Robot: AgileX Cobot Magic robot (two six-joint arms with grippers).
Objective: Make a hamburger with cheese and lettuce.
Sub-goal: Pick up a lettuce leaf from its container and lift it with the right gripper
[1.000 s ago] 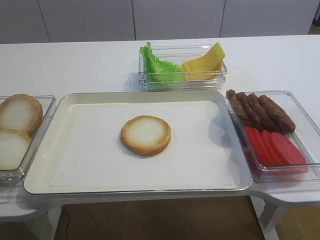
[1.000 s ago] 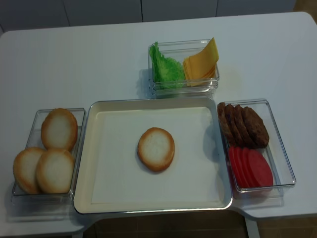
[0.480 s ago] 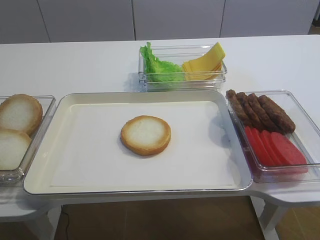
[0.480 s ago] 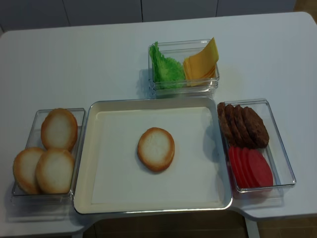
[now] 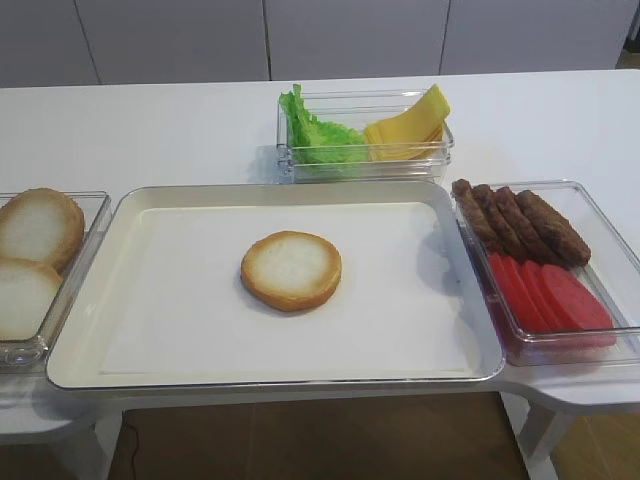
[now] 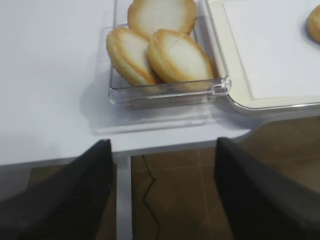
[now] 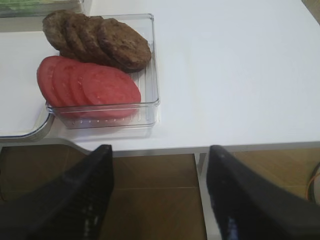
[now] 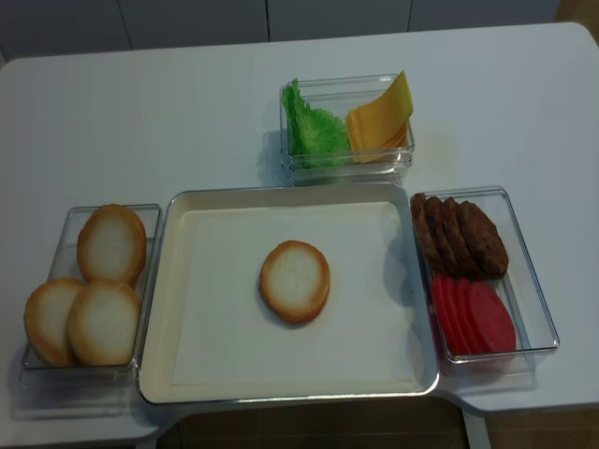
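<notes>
While neither arm shows in either high view, a bun half lies bare at the middle of the tray [image 5: 130, 205], with the lettuce [image 5: 315, 135] and cheese [image 5: 408, 128] sharing the far box [image 8: 348, 164] behind it, the cheese on the right-arm side. From the right wrist, the right gripper [image 7: 159, 200] hangs off the table edge with jaws wide apart and empty, the patties [image 7: 97, 37] and red slices [image 7: 87, 85] ahead, cheese out of frame; from the left wrist, the left gripper [image 6: 162, 192] likewise stands spread and empty before the spare buns [image 6: 160, 50], its finger bases cut off
</notes>
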